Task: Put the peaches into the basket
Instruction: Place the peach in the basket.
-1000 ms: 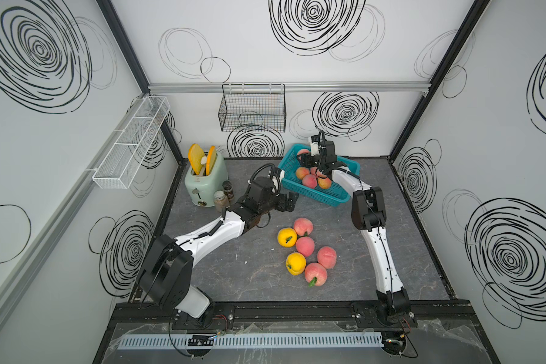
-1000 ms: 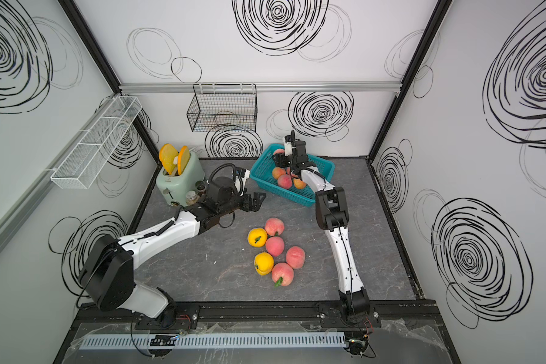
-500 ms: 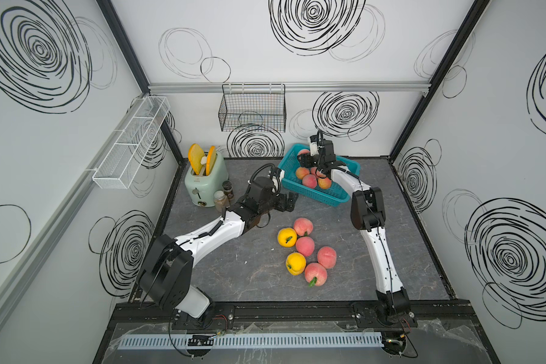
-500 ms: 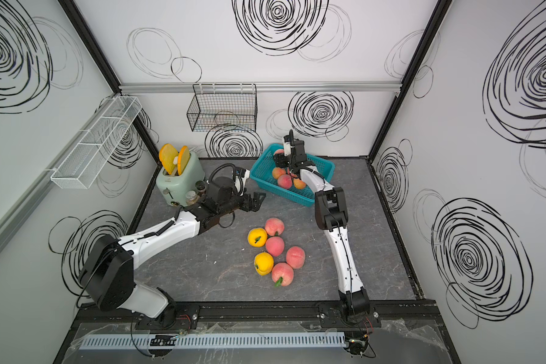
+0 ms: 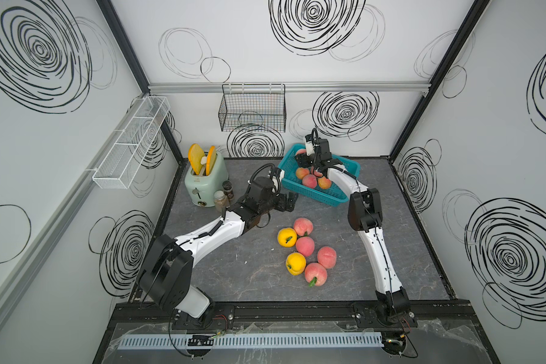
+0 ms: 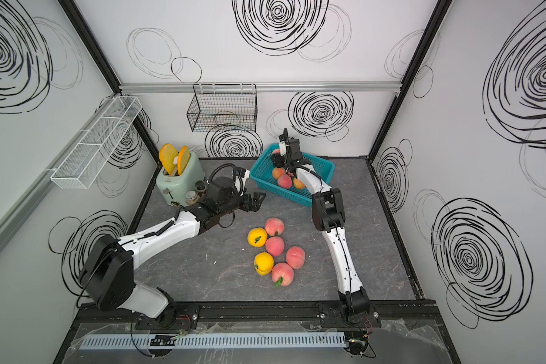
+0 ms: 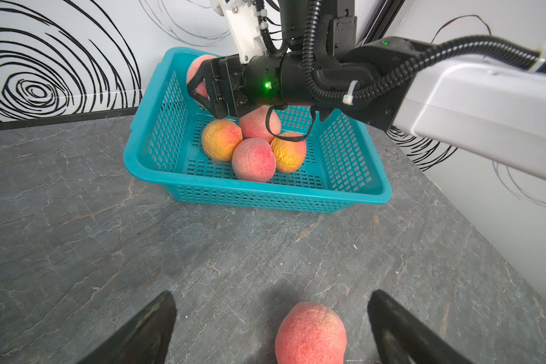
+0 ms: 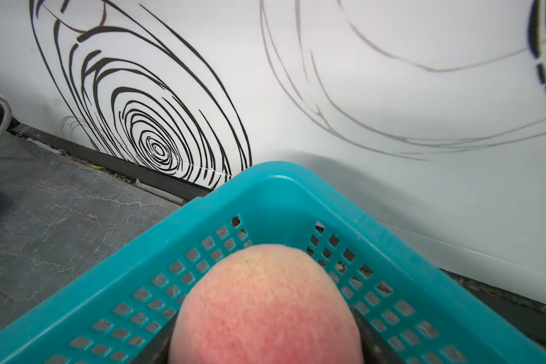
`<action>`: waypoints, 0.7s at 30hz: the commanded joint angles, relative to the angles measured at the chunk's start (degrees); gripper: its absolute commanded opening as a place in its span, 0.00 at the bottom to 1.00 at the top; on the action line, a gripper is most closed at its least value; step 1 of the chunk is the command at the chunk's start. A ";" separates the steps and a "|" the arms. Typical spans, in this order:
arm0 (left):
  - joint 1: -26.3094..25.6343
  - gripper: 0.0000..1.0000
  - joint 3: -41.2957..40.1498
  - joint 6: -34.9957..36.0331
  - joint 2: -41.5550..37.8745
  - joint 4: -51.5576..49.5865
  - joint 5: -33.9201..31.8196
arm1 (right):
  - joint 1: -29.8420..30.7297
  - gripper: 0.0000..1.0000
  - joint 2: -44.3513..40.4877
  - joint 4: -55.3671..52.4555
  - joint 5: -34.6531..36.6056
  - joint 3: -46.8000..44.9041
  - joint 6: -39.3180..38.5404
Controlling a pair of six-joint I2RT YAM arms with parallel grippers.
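Observation:
The turquoise basket (image 5: 325,197) (image 6: 284,195) (image 7: 259,186) (image 8: 265,176) stands at the back of the table with several peaches (image 5: 309,181) (image 7: 254,159) lying in it. My right gripper (image 5: 301,157) (image 6: 276,157) hangs over its far left corner, shut on a pink peach (image 8: 265,309) (image 7: 196,67). Several more peaches (image 5: 305,246) (image 6: 275,245) and two yellow bell peppers lie loose mid-table. My left gripper (image 5: 292,201) (image 6: 259,200) (image 7: 271,293) is open, low above the table just behind them. The nearest pink peach (image 7: 311,334) shows between its fingers, untouched.
A mint toaster (image 5: 205,181) with orange slices and small spice jars (image 5: 224,197) stands at the back left, close to my left forearm. A black wire basket (image 5: 252,110) hangs on the back wall and a white mesh rack (image 5: 130,148) on the left wall.

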 commanded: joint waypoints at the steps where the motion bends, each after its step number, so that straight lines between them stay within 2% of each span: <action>1: -0.45 0.98 1.10 0.85 0.10 1.87 -0.63 | 0.22 0.74 1.79 -2.27 1.13 1.69 -1.70; 21: -0.98 0.98 0.68 0.97 -0.34 1.50 -1.67 | 0.06 0.76 2.69 -4.97 1.57 2.76 -1.96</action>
